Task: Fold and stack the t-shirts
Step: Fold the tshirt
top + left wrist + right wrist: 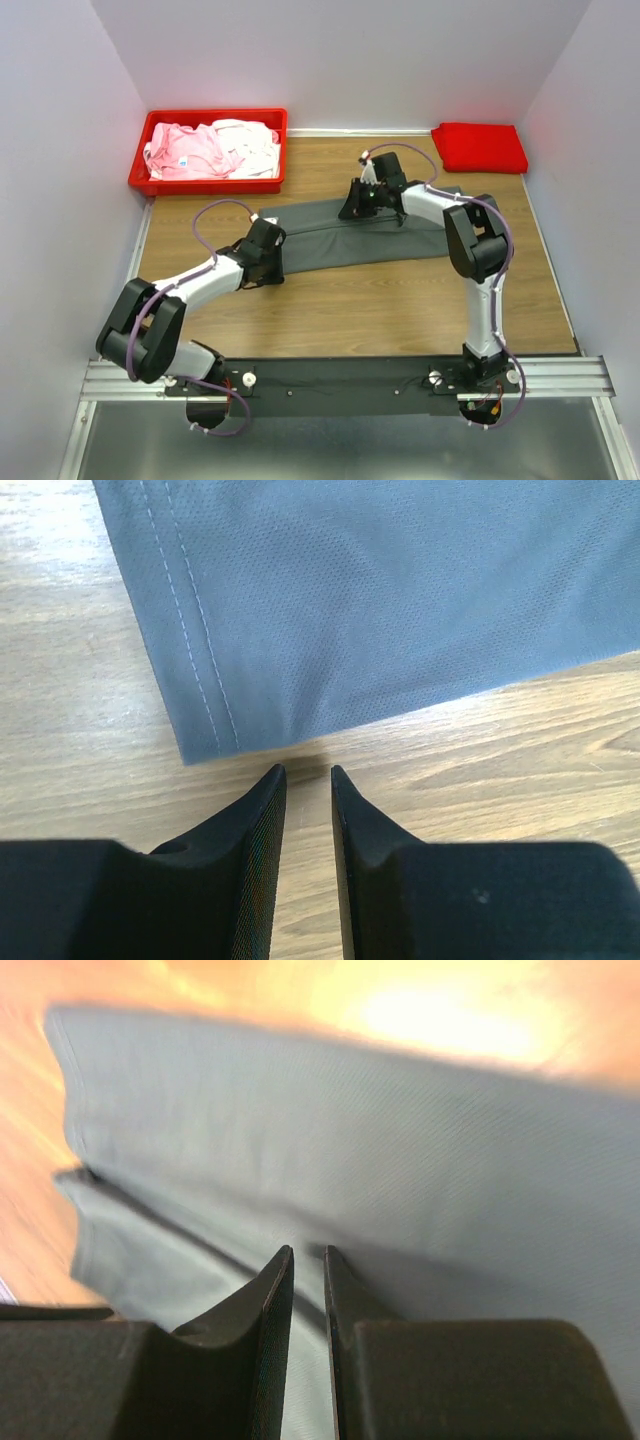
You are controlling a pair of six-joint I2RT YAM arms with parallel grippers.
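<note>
The dark grey t-shirt [340,240] lay spread flat across the middle of the wooden surface [400,300], folded into a long band running left to right.

At the far left corner we saw the red bin [205,186], with a pale pink t-shirt [185,150] bunched in its left part and a white t-shirt [250,140] beside it on the right.

Next came the left end effector [272,243], low over the left end of the grey shirt. In the left wrist view the left end effector [308,770] stood with a narrow gap between its fingers [262,810]. Bare wood showed in that gap, so it held nothing. Its tips sat just short of the shirt's corner [400,600], where a double-stitched hem [190,650] ran along the left edge.

Further right, the right end effector [360,205] reached down onto the grey shirt, near its middle. The right wrist view was blurred. There the right end effector [308,1250] also showed a narrow gap, right over a fold line in the grey cloth [400,1160]. We could not tell whether any cloth was pinched between the fingers.

At the far right corner a bright red t-shirt [480,148] lay folded into a neat rectangle, well apart from the grey one.
</note>
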